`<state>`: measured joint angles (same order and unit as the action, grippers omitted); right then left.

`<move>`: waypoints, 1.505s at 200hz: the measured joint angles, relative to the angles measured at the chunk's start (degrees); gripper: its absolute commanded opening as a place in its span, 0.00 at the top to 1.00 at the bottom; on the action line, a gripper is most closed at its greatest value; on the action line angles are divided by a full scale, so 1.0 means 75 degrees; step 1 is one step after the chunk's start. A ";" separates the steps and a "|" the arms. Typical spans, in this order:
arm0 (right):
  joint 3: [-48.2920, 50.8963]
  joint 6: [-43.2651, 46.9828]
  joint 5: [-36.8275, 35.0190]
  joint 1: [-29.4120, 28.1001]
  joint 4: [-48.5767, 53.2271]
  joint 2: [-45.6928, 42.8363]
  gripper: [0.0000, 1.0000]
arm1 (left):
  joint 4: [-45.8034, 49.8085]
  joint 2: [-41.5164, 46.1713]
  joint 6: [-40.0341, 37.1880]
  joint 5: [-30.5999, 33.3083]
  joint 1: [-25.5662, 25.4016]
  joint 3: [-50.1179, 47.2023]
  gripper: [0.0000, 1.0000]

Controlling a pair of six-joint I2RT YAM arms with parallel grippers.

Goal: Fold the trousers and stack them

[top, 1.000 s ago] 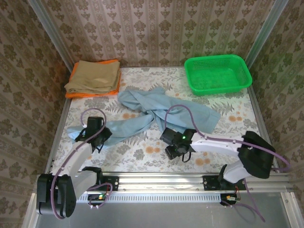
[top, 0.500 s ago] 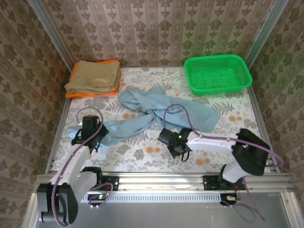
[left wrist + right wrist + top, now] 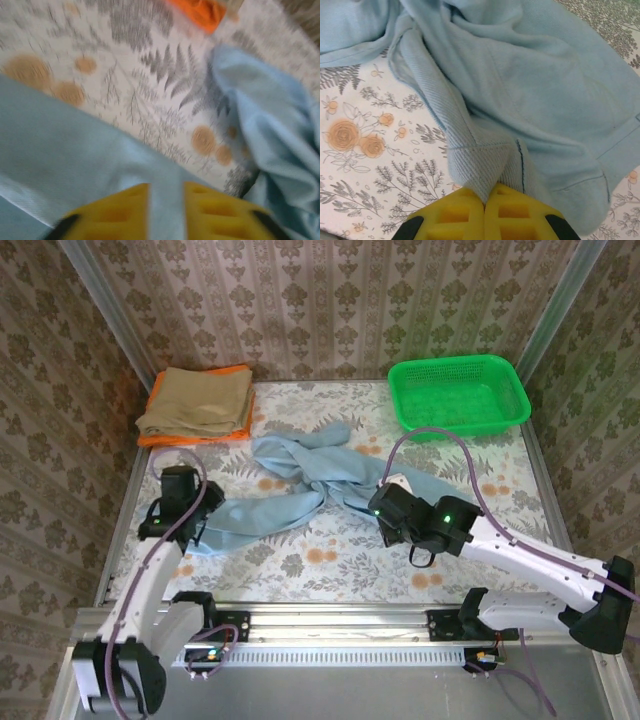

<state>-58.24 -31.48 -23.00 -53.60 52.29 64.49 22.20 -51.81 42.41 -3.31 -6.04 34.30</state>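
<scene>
The trousers [image 3: 320, 475] lie crumpled across the middle of the floral table [image 3: 330, 560], one leg trailing toward the left rail. The right gripper [image 3: 485, 200] is closed tight on a seamed fold of them. The left gripper [image 3: 166, 200] hovers over the leg end with its fingers [image 3: 115, 215] slightly apart and blue cloth in the gap; whether it pinches cannot be told. Papered walls [image 3: 330, 300] close three sides. A green basket [image 3: 470, 426] fills the far right corner, and khaki trousers [image 3: 197, 400] on an orange cloth [image 3: 190, 438] the far left. Bare tabletop lies between the trousers and the near rail [image 3: 340, 615].
</scene>
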 measured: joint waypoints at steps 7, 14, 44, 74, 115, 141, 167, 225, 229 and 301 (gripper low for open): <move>0.0032 0.0006 0.0000 0.0041 -0.0017 0.0026 1.00 | -0.0015 -0.0157 0.0117 -0.0064 -0.0114 -0.0192 0.57; 0.0096 0.0009 0.0006 0.0067 -0.0041 0.0038 1.00 | 0.0012 -0.0224 0.0189 -0.0090 -0.0181 -0.0338 0.56; 0.0472 0.0029 0.0096 0.0166 -0.0175 0.0052 1.00 | 0.0274 -0.0256 0.0624 -0.0137 -0.0335 -0.0755 0.47; 0.0694 0.0029 0.0134 0.0245 -0.0361 0.0052 1.00 | 0.0379 -0.0254 0.1058 -0.0134 -0.0341 -0.0854 0.42; 0.0935 0.0029 0.0227 0.0350 -0.0583 0.0050 1.00 | 0.0764 -0.0061 0.1469 -0.0041 -0.0341 -0.0912 0.36; 0.0976 0.0029 0.0297 0.0393 -0.0621 0.0050 1.00 | 0.0632 -0.0096 0.1652 -0.0050 -0.0341 -0.1227 0.39; 0.0982 0.0029 0.0323 0.0428 -0.0662 0.0044 1.00 | 0.0382 -0.0635 0.1766 -0.0017 -0.0338 -0.1381 0.57; 0.0982 0.0029 0.0326 0.0428 -0.0635 -0.0195 1.00 | 0.0058 -0.0781 0.1515 0.0344 -0.0087 -0.1291 1.00; 0.0982 0.0029 0.0326 0.0428 -0.0629 -0.0210 1.00 | 0.0070 -0.0749 0.1504 0.0367 -0.0073 -0.1262 1.00; 0.0682 0.0055 0.0020 0.0574 0.0111 -0.0860 1.00 | 0.0874 0.0501 0.0822 0.0621 0.0522 -0.0044 1.00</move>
<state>-53.12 -31.07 -22.85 -49.30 53.12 58.04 28.75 -48.05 48.58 1.34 -2.13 33.98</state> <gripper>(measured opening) 0.063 0.067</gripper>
